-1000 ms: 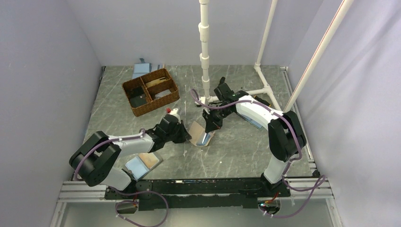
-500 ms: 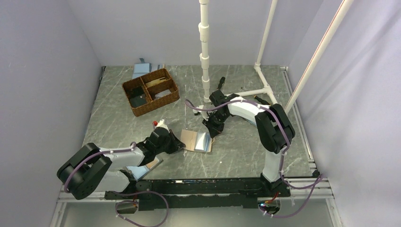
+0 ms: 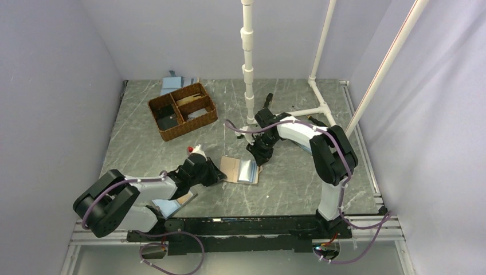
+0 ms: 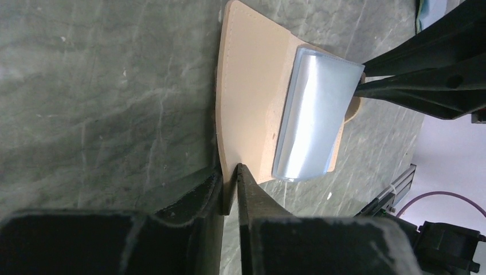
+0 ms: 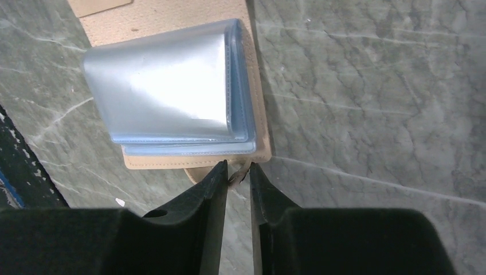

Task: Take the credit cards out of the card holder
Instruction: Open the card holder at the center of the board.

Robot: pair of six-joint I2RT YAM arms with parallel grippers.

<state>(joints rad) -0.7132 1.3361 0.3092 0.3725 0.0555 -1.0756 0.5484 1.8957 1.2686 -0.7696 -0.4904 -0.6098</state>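
Observation:
The card holder [image 3: 240, 171] lies spread open on the table, its tan inside facing up. A stack of light-blue plastic sleeves [image 5: 172, 86] rests on its right panel [image 4: 315, 109]. No credit cards show. My left gripper [image 3: 220, 173] sits at the holder's left edge. Its jaws [image 4: 233, 179] stand slightly open with the tan edge [image 4: 252, 97] between them. My right gripper [image 3: 259, 162] is at the opposite edge. Its jaws [image 5: 238, 172] are a little open around the small tan tab [image 5: 198, 173], with a gap at each side.
A wicker basket [image 3: 189, 127] with compartments stands at the back left. Blue folders [image 3: 172, 85] lie behind it. Another folder [image 3: 172, 200] lies under my left arm. A white pipe post [image 3: 248, 69] rises just behind my right arm.
The holder was propped up like a tent; it now lies flat and open. Both grippers have come down with it, and their jaws have parted slightly.

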